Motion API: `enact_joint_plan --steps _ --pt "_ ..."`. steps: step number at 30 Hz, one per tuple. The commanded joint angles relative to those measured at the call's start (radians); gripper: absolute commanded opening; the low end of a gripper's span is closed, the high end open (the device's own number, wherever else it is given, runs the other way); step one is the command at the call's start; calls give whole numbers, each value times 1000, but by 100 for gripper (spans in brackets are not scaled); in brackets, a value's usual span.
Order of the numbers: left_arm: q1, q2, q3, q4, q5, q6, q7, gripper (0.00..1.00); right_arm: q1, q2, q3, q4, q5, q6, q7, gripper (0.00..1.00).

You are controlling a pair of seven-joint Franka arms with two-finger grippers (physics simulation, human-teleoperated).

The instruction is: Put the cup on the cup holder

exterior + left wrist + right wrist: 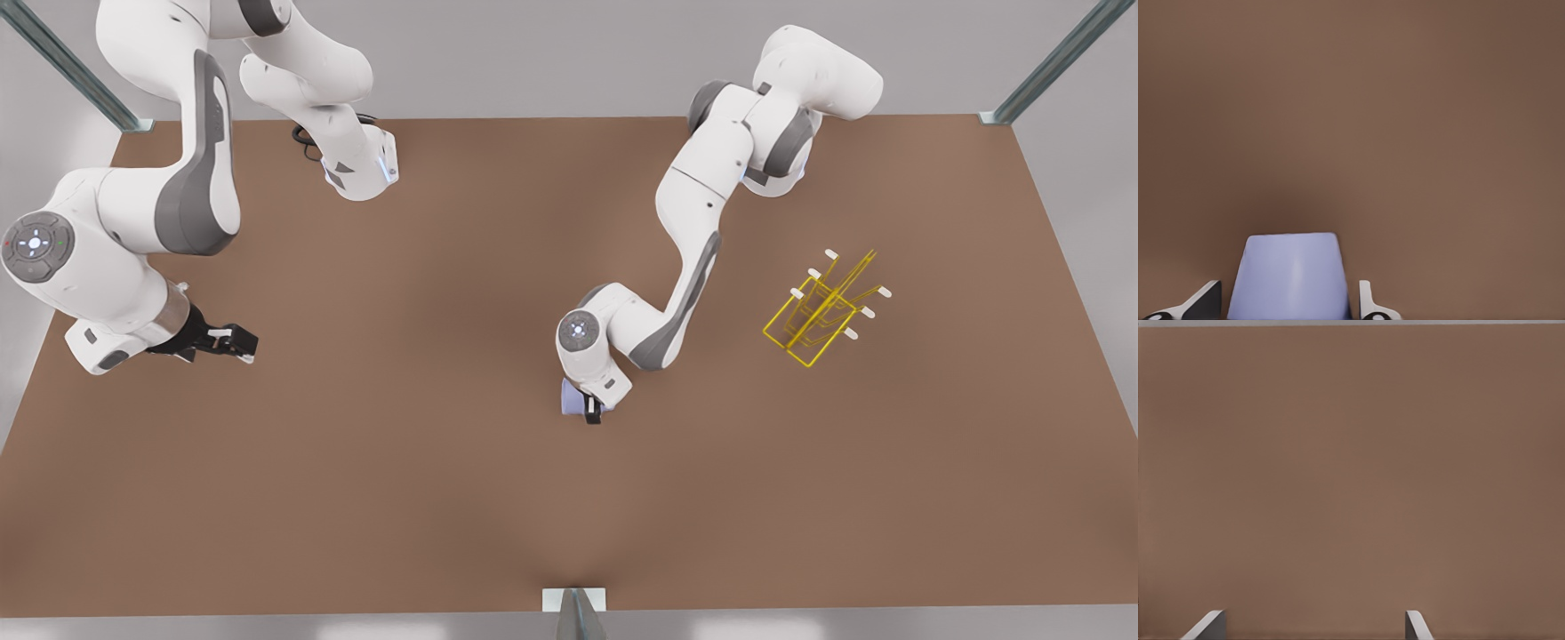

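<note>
- The left gripper (590, 411) is down at the table (427, 498) near the middle of the front view, with the cup (573, 397) between its fingers (1368, 303)
- In the left wrist view the fingers stand on either side of the cup, with a sliver of gap on at least one side; I cannot tell whether they press the wall or only bracket it
- The cup looks to be near or on the table surface, well apart from the cup holder (822, 311), which sits toward the front view's right with its white-capped prongs angled upward
- The right gripper (233, 342) waits at the front view's left, fingers spread wide with nothing between them, well apart from both task objects
- Risk: the cup is smooth and tapered, so a loose or low hold could let it slide out or tilt as the arm lifts
- Risk: if the fingers are not yet closed, rising now would leave the cup behind
- Risk: the holder is thin wire and likely light; arriving off line with a prong could push or tip the rack instead of seating the cup
- Risk: the cup's opening has to face a prong, so a wrong wrist angle on approach would make it glance off the cap
</note>
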Motion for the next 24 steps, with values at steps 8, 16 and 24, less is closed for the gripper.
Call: enact_joint_plan --steps 8,16,24 --pt "2 0 0 7 4 6 3 77 3 -2 0 0 14 -11 -34 100" --pt "114 -179 3 8 -26 -184 198 81 3 -3 0 0 10 -29 -39 100" --pt "36 -279 91 8 346 -719 345 82 -4 -3 0 3 9 -31 -27 100"
